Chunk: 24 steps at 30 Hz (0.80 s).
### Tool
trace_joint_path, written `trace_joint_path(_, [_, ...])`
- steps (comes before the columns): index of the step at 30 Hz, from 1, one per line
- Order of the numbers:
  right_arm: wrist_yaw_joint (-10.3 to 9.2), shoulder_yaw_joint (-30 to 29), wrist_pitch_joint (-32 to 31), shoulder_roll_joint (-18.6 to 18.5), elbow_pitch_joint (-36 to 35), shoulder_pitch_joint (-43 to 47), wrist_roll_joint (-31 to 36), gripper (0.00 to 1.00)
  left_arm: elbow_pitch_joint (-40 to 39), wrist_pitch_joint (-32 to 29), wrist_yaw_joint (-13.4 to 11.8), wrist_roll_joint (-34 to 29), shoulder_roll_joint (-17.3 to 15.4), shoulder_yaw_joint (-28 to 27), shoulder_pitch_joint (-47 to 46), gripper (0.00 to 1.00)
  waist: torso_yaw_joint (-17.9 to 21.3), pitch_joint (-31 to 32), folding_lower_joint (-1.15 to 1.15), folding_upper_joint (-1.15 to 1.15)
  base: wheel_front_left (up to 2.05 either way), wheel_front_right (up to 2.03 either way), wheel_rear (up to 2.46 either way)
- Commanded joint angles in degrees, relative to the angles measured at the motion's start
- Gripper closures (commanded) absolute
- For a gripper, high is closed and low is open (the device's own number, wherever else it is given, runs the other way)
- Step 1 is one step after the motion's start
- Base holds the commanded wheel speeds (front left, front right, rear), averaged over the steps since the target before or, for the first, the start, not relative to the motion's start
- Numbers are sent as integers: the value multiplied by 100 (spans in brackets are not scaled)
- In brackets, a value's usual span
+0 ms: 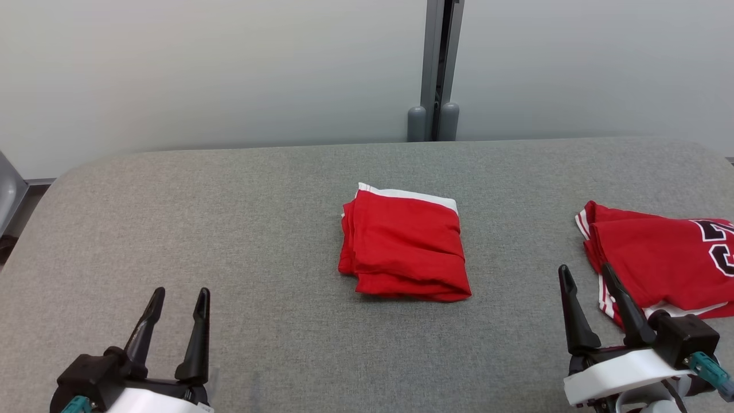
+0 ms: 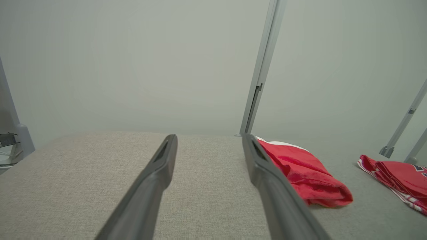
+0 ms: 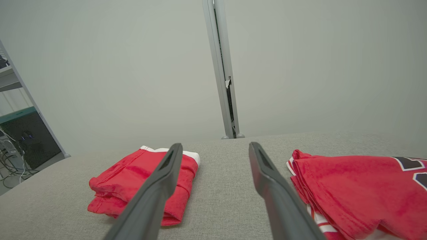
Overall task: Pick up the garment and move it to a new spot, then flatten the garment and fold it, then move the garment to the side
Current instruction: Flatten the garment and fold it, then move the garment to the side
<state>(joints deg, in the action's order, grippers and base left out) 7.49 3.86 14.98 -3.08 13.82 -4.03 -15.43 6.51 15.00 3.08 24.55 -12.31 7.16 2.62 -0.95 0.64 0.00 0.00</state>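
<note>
Soft red garment (image 1: 404,246) lies folded square on grey woven counter (image 1: 229,229).
Spread wide and empty at the near edge: left pincer (image 1: 179,293), right pincer (image 1: 586,269).

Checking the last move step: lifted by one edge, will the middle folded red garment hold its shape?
Probably not: the folded red garment shows soft, loose layers, so it would likely droop open. Pushed on the grey cloth tabletop, it may bunch.
</note>
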Motion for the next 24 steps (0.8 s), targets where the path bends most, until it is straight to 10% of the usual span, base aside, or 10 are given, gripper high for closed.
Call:
trace_joint_path(1, [1, -42, 27, -2, 8, 40, 55, 0, 30, 20, 55, -65, 13, -58, 31, 0, -4, 1, 0, 0, 0, 0, 0])
trace_joint_path(24, [1, 88, -58, 5, 437, -283, 97, 0, 361, 21, 423, -466, 397, -345, -106, 0, -100, 20, 0, 0, 0, 0, 0])
